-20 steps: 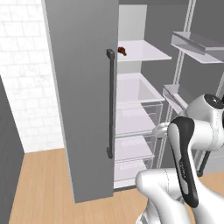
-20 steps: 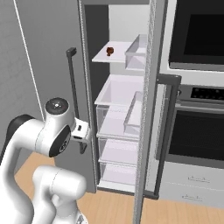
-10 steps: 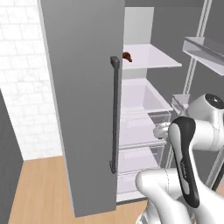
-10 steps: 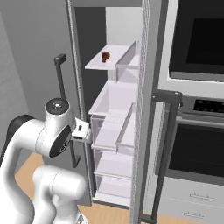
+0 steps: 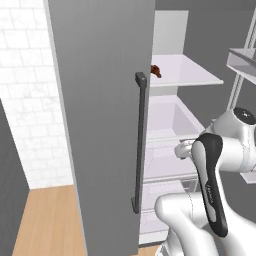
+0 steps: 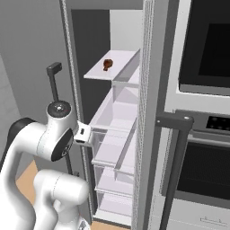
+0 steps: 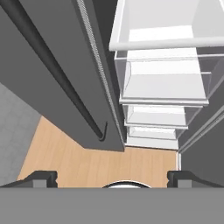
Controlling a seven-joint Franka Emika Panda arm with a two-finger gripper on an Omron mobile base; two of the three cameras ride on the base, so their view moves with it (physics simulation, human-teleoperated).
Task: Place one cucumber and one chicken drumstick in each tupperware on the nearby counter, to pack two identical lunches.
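A brown chicken drumstick (image 5: 156, 70) lies on the upper white shelf (image 5: 185, 72) of the open fridge; the right base view also shows the drumstick (image 6: 108, 64), just left of that shelf's middle. My gripper (image 7: 113, 178) is open with nothing between its fingertips (image 7: 43, 177). It points down past the fridge door's edge at the floor and the lower drawers, well below the drumstick. My arm is folded in front of the fridge's middle shelves. The cucumber, the tupperware and the counter are out of view.
The open grey fridge door (image 5: 100, 115) with its dark vertical handle (image 5: 140, 140) stands close on the left. A second door with a handle (image 6: 173, 166) stands on the right, beside a built-in oven (image 6: 206, 45). Clear drawers (image 7: 162, 83) sit above the wooden floor (image 7: 65, 153).
The whole picture has shifted in both base views: the camera has moved and the fridge now looms closer. The arm's pose and the open gripper look unchanged.
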